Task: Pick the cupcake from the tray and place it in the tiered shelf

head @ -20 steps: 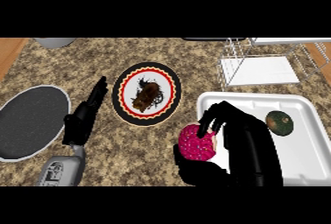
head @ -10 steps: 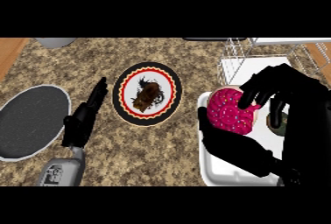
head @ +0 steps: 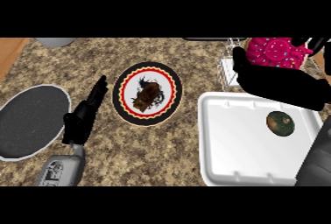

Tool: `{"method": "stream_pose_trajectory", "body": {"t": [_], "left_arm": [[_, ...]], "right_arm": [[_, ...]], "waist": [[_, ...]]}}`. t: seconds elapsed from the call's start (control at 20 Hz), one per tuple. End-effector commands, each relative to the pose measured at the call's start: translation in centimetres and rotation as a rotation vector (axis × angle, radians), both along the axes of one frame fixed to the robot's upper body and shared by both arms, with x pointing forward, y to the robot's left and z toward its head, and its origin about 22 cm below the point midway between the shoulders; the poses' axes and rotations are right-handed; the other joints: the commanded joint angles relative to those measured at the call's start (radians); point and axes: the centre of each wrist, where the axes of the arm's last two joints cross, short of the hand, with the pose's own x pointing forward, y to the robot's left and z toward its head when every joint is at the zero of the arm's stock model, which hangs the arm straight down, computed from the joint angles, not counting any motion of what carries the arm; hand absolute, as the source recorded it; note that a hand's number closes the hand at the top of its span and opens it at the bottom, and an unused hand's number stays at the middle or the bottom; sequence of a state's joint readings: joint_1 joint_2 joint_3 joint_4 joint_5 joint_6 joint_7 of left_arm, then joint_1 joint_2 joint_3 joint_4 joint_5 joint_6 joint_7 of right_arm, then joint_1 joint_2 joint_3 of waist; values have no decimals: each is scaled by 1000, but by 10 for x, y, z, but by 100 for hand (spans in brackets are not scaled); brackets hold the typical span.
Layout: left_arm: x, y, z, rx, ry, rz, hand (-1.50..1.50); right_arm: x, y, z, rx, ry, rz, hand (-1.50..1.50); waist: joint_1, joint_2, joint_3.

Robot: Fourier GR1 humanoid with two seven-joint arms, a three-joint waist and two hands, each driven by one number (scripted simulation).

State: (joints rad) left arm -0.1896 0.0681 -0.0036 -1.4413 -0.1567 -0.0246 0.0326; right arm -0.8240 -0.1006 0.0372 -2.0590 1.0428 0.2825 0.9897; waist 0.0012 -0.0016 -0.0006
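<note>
You are looking at the right robot hand (head: 278, 85) at the far right of the bench (head: 194, 61), with its fingers and thumb curling round the pink cupcake (head: 278, 52), whose frosting with small sprinkles is facing the view. The cupcake is sitting out of the white tray (head: 239, 144) and up against the wires of the tiered shelf (head: 227, 70). You cannot tell from this angle whether it is resting on a shelf level or only hanging over it. The tray is lying nearer, at the right of the bench, and it is carrying one small dark greenish round item (head: 280, 123) toward its far right part. The right forearm is crossing the tray's right edge. To the left of the tray, a round plate (head: 119, 96) with a red and black patterned rim is holding a piece of brown food (head: 147, 94) at its middle. The left robot hand (head: 82, 116) is lying just left of the plate with its fingers straight and pointing away, holding nothing. Farther left, a dark grey round mat (head: 29, 120) is lying flat on the bench, and a grey object (head: 55, 41) is showing at the far left edge.
</note>
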Motion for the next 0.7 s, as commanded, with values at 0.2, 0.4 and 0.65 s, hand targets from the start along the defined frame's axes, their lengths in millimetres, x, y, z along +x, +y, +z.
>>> {"method": "stream_pose_trajectory", "body": {"t": [0.2,0.4,0.65], "left_arm": [[-3,5,6,9,0,14,0],[0,7,5,2,8,-14,0],[1,-3,0,6,6,-20,0]], "right_arm": [[36,-33,19,-11,-11,-114,150],[46,-45,43,-33,-39,-141,150],[83,-53,23,-144,-58,-168,150]], "waist": [[2,1,1],[3,1,0],[6,5,0]]}}
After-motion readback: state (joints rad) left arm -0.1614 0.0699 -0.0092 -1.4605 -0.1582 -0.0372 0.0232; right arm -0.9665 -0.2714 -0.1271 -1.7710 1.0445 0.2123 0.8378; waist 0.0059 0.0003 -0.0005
